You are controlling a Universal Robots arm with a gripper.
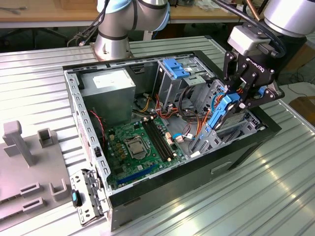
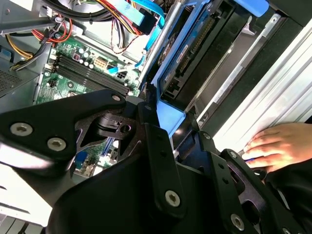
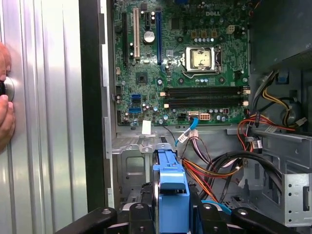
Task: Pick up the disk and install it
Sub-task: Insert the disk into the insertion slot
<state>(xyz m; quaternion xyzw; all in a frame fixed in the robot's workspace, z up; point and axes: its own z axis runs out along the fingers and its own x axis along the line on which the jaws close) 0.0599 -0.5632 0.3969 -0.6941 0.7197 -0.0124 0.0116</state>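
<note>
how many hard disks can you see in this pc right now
1: the disk, blue-railed, clamped in the gripper at the computer case's end on the exterior view's right. More could be hidden inside the metal drive cage.

Glossy blue plastic edges the disk (image 1: 217, 119), the tool (image 1: 235, 100) is matt black, the table (image 1: 275, 196) ribbed shiny metal

Open PC case (image 1: 206, 169) w/ green mobo (image 1: 120, 135), grey PSU (image 1: 106, 93); ribbed table (image 1: 246, 206).
</note>
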